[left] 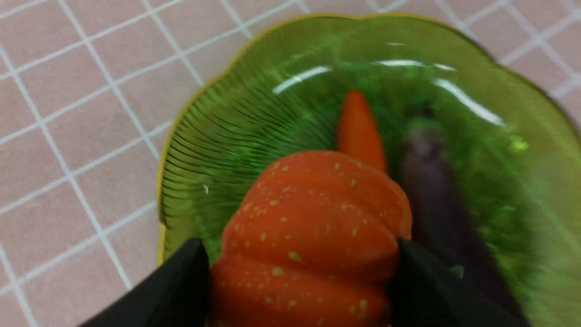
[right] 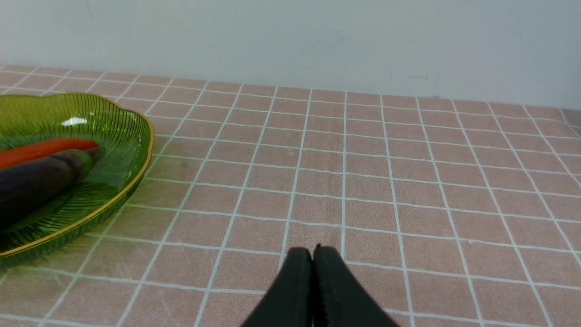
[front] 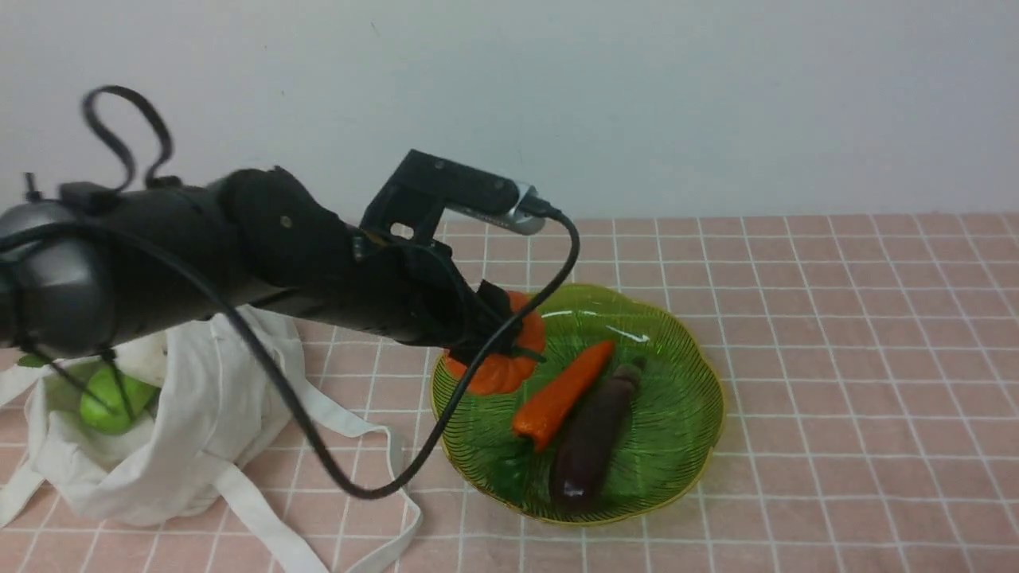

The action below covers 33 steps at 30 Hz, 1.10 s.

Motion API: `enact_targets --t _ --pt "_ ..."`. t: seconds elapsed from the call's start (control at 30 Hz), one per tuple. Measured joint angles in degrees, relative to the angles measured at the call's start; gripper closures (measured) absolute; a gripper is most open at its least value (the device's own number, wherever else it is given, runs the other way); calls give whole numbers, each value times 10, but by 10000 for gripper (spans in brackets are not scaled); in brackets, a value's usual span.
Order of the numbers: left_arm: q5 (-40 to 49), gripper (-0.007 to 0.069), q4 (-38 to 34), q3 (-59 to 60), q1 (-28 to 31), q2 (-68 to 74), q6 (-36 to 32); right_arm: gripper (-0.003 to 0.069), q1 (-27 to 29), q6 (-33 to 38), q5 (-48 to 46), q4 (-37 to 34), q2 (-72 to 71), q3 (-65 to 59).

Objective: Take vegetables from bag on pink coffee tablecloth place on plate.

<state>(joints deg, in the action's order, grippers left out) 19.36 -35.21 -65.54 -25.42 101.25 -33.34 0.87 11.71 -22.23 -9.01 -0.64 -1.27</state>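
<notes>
Front view: left arm angled down, left gripper pinching pumpkin over plate.

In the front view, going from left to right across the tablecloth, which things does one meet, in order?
The bag with a green gourd inside → the pumpkin in the left gripper → the carrot → the eggplant. The plate spans the last three, so it is left out.

R claw is seen w/ tips pressed together over the pink coffee tablecloth. Eggplant & carrot are laid side by side, touching, in the green plate nearby.
</notes>
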Motion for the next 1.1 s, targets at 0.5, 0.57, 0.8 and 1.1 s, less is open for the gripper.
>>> enact_targets --t 0.5,0.57,0.8,1.1 --pt "47 -56 27 -63 1 26 24 673 0 0 0 0 0 0" --pt "71 -18 47 -69 1 -9 48 673 0 -1 0 0 0 0" --pt "123 507 173 -72 1 -214 186 673 0 -2 0 0 0 0" --pt "134 629 203 -31 1 -444 223 673 0 -3 0 0 0 0"
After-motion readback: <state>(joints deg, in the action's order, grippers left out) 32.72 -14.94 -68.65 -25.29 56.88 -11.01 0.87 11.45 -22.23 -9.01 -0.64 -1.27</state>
